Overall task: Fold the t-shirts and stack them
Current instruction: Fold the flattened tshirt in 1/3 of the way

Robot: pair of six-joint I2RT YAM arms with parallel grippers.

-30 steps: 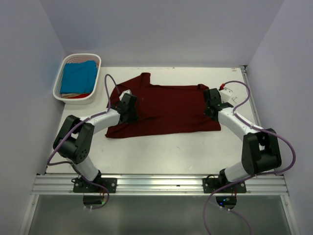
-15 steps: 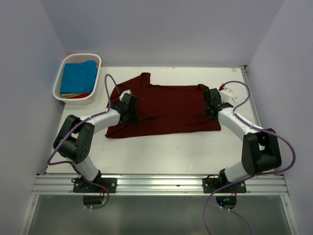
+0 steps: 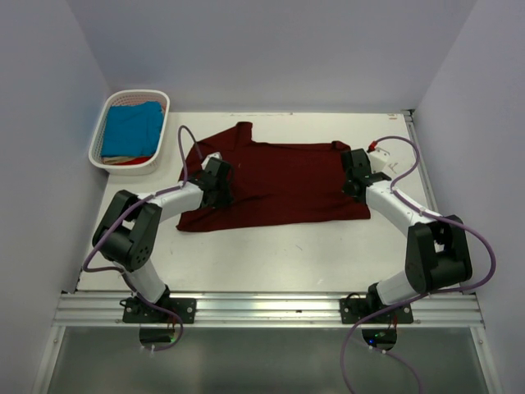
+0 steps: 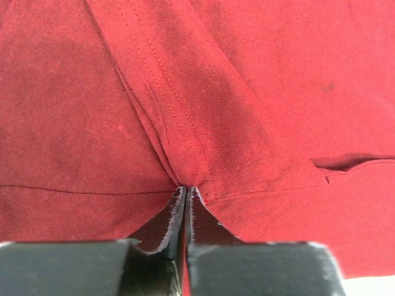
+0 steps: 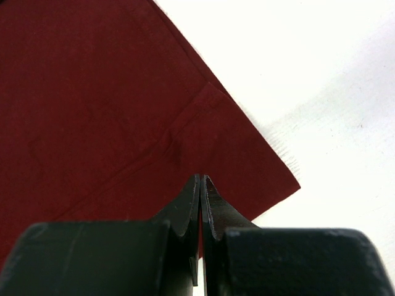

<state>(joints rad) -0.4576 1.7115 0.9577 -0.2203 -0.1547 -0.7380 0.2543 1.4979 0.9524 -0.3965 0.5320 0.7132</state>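
Note:
A dark maroon t-shirt (image 3: 283,185) lies spread across the middle of the white table, one sleeve pointing to the far left. My left gripper (image 3: 220,180) sits low on its left side. In the left wrist view its jaws (image 4: 187,189) are shut, with a stitched fold of the maroon cloth (image 4: 278,92) gathered into the tips. My right gripper (image 3: 354,176) hovers above the shirt's right edge. Its jaws (image 5: 201,177) are shut above the cloth (image 5: 92,92) near a corner, holding nothing. A turquoise-blue t-shirt (image 3: 131,127) lies crumpled in the basket.
A white slatted basket (image 3: 165,115) stands at the table's far left corner, with other cloth under the blue shirt. White walls close in the table on three sides. Bare tabletop (image 3: 287,246) lies between the shirt and the arm bases.
My left arm's elbow has shifted slightly to the right. The maroon shirt and my right arm lie as before.

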